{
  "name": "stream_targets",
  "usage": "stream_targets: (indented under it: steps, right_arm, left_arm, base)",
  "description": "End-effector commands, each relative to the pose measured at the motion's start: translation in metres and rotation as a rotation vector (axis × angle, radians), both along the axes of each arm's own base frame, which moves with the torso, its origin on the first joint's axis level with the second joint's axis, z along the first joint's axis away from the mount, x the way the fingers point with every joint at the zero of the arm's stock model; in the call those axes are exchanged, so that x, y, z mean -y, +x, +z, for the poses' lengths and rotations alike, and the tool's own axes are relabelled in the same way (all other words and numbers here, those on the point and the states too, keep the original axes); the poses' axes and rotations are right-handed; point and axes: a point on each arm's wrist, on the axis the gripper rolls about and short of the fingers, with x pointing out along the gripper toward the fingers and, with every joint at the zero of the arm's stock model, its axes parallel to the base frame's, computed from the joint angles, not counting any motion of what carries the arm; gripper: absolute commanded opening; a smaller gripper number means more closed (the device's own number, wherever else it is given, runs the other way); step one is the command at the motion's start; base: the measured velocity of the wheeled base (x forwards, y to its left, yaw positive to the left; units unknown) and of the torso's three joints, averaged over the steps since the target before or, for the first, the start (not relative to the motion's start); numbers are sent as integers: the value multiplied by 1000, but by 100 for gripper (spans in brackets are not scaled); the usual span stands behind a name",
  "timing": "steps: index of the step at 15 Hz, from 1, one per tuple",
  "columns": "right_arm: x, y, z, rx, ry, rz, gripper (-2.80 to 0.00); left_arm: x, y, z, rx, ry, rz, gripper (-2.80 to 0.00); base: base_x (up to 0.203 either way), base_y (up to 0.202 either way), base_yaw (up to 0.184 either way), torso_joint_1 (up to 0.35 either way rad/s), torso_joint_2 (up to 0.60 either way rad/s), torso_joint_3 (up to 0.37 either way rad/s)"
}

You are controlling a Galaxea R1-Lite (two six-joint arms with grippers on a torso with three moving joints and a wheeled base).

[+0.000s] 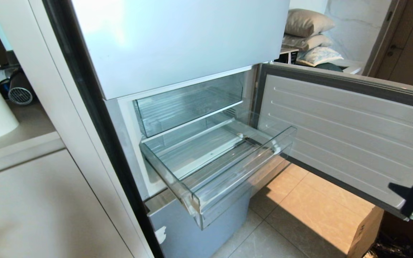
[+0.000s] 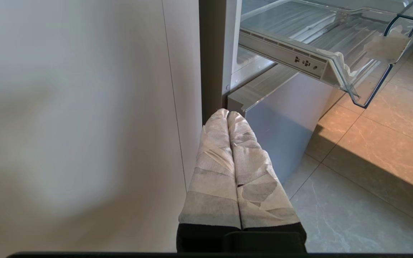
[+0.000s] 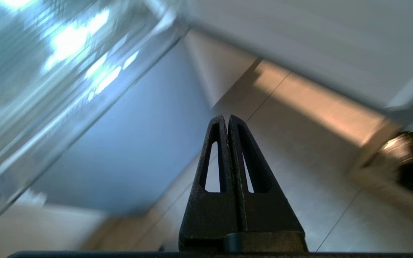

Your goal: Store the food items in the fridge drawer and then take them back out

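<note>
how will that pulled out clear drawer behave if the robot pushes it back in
The drawer looks stiff: clear hard plastic with a ribbed floor, so it would likely not flex. It sits on a side rail, so it should slide straight rather than tip. Nothing shows inside it, so it is probably light and may move fast under a firm push.

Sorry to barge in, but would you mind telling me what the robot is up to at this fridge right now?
It is working at an open fridge whose clear fridge drawer is pulled out and holds no food. The right end effector is shut on nothing, out over the floor beside the fridge door. The left end effector is shut too, parked low by the cabinet below the drawer. No food item shows in any view.
</note>
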Motion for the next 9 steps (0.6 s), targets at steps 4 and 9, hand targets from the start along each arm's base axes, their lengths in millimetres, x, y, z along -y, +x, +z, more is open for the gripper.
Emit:
stream_targets:
  steps: [4,9]
  right_arm:
    - [-31,107,-91,-314,60,172,-280]
    - [-77,189,-125,-262,78,326,-280]
  left_arm:
    - [0,0,0,-1,0,0,-280]
    - [0,0,0,0,0,0,-280]
  base:
    - [0,0,0,0,0,0]
    - [0,0,0,0,0,0]
